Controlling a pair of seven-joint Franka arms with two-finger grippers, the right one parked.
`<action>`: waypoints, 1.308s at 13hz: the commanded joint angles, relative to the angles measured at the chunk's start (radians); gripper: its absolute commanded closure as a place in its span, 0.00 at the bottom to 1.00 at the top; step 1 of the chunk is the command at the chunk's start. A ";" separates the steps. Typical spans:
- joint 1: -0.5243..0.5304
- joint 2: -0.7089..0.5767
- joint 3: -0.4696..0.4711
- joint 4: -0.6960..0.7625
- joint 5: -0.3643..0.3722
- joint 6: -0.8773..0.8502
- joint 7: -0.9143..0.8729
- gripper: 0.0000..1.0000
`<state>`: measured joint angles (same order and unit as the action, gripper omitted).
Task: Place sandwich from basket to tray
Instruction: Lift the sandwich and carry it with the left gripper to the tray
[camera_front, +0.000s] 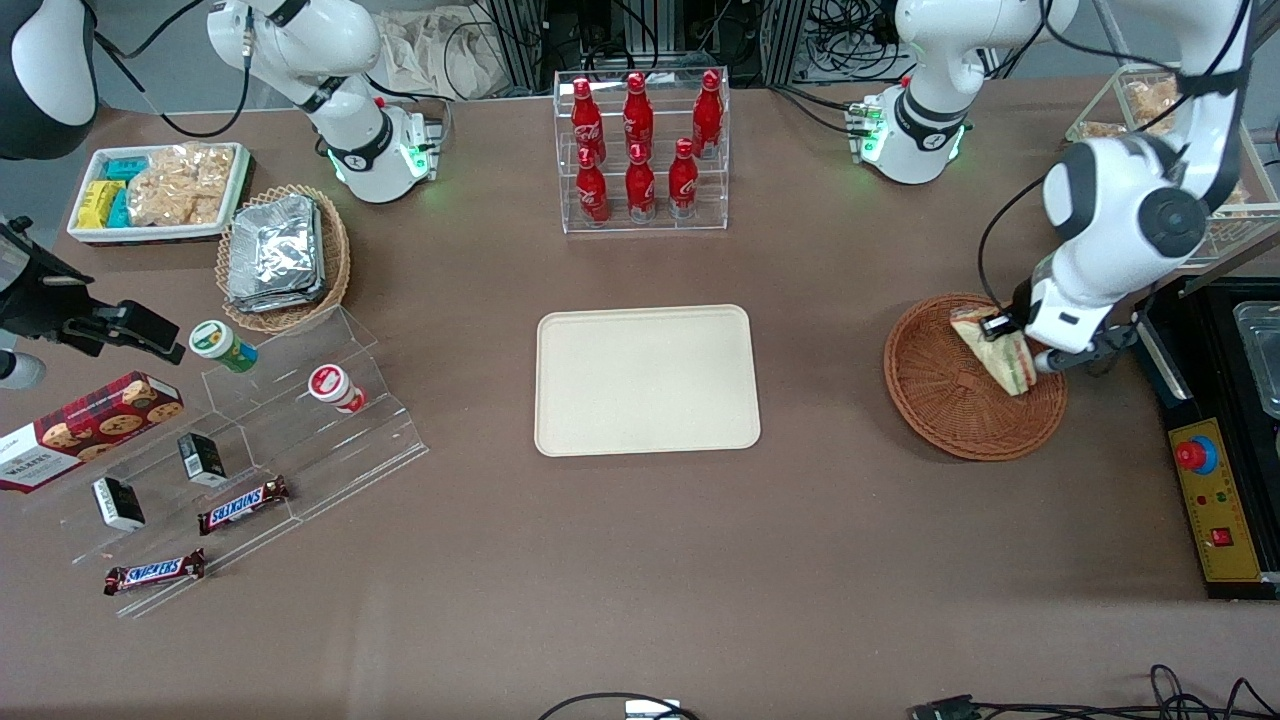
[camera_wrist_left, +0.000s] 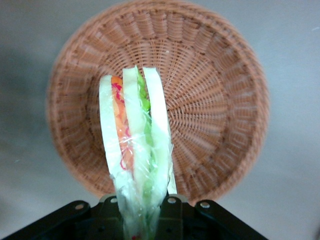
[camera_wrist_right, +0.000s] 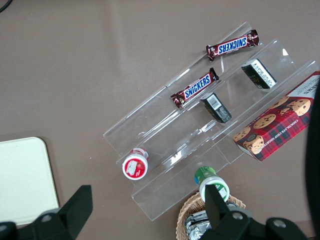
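Note:
The sandwich (camera_front: 993, 352) is a plastic-wrapped wedge of pale bread with green, red and orange layers. My left gripper (camera_front: 1022, 345) is shut on it and holds it over the reddish-brown wicker basket (camera_front: 940, 400), at the rim toward the working arm's end. In the left wrist view the sandwich (camera_wrist_left: 132, 145) hangs from the gripper (camera_wrist_left: 142, 215), clamped at its narrow end, with the whole basket (camera_wrist_left: 215, 100) below it. The cream tray (camera_front: 646, 380) lies bare at mid-table, toward the parked arm from the basket.
A clear rack of red bottles (camera_front: 640, 150) stands farther from the camera than the tray. A black control box with a red button (camera_front: 1215, 500) sits beside the basket. A clear stepped stand with snacks (camera_front: 250, 440), a tan basket of foil packets (camera_front: 283, 255) and a white bin (camera_front: 155, 190) lie toward the parked arm's end.

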<state>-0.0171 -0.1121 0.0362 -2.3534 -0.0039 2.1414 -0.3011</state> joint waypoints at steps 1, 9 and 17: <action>-0.007 -0.028 0.001 0.229 -0.007 -0.273 0.010 0.79; -0.018 0.092 -0.100 0.681 -0.001 -0.592 -0.001 0.78; -0.035 0.466 -0.718 0.947 0.276 -0.601 -0.384 0.74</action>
<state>-0.0512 0.2282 -0.5372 -1.5034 0.1776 1.5646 -0.5509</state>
